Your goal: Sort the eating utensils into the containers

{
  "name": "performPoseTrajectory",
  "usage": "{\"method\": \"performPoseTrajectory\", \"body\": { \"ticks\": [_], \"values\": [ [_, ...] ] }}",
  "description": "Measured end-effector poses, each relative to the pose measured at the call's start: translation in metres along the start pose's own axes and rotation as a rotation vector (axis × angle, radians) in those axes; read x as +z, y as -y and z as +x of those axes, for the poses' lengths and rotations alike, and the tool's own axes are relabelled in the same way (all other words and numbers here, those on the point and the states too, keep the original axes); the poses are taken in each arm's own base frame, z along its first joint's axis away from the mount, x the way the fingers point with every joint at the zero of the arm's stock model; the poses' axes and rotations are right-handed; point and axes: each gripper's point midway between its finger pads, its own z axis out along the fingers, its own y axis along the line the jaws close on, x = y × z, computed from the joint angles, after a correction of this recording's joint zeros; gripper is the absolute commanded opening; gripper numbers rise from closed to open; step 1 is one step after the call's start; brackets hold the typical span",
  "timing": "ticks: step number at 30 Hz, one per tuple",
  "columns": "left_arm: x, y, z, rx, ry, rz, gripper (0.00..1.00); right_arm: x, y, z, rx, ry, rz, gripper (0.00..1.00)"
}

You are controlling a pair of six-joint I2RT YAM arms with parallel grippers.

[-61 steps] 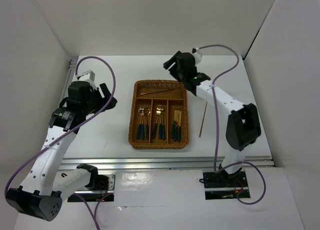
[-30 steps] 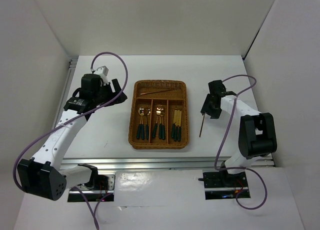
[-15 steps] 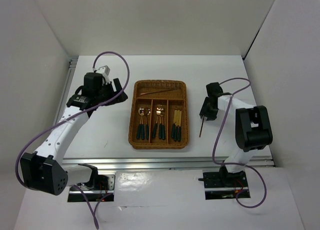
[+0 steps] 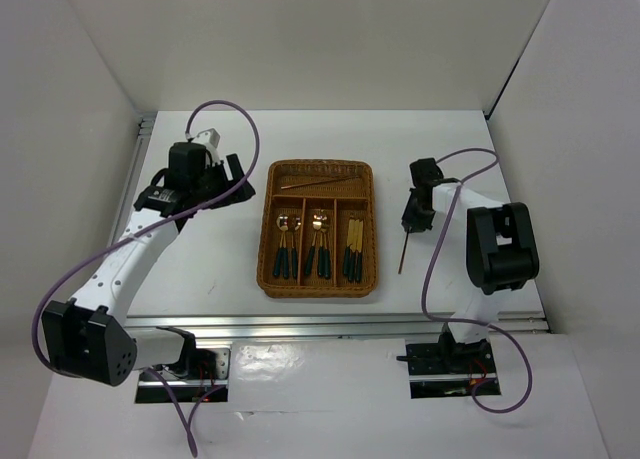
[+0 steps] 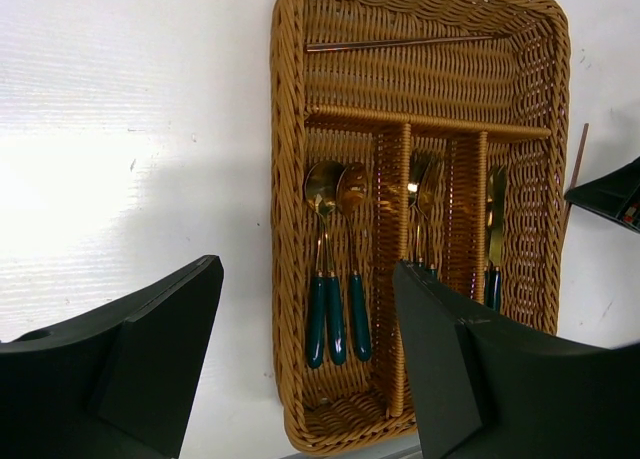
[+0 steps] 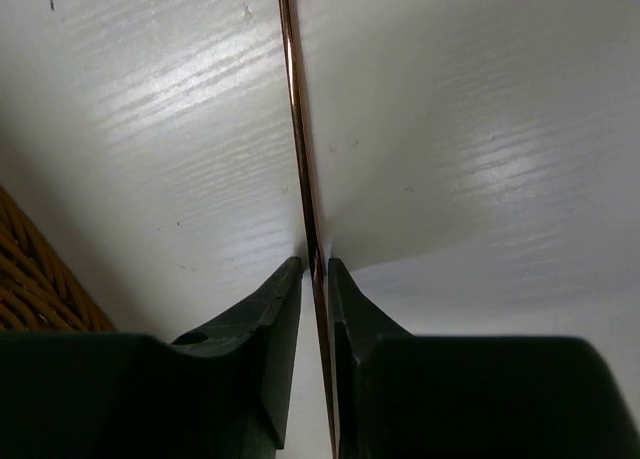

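Right pincer (image 6: pixel 314 271) closing around a thin reddish-brown chopstick (image 6: pixel 297 129). The stick lies on the white bench (image 4: pixel 200 269) at 3 o'clock of the rectangular brown woven wicker tray (image 4: pixel 268 251), apart from its rim.

Left pincer (image 5: pixel 308 279) released, jaws wide, above the bench at the tray's 9 o'clock.

Second reddish-brown chopstick (image 5: pixel 400 44) in the crosswise slot at 12 o'clock.

Gold-headed teal-handled spoons (image 5: pixel 335 279), forks (image 5: pixel 420 184) and knives (image 5: pixel 495 219) in the three long slots.

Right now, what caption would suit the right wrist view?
Right gripper closing around a thin reddish-brown chopstick lying on the white table, wicker tray corner at left.
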Motion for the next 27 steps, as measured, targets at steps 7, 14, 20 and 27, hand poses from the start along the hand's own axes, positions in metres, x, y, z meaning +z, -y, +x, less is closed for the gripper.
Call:
{"method": "performPoseTrajectory", "body": {
  "ticks": [7, 14, 20, 27],
  "values": [
    [0.006, -0.002, 0.002, -0.002, -0.015, -0.009, 0.83, 0.004, 0.001, -0.009, -0.003, 0.011, 0.031, 0.09],
    [0.006, 0.0, 0.003, -0.002, -0.022, 0.001, 0.83, 0.004, 0.002, -0.012, -0.006, 0.007, 0.052, 0.0],
    [0.009, 0.027, 0.012, 0.055, -0.056, 0.11, 0.83, -0.006, 0.008, -0.003, -0.027, -0.031, 0.098, 0.0],
    [0.021, 0.115, 0.041, 0.198, -0.141, 0.365, 0.83, -0.068, -0.023, -0.029, -0.066, 0.075, 0.021, 0.0]
  ]
}}
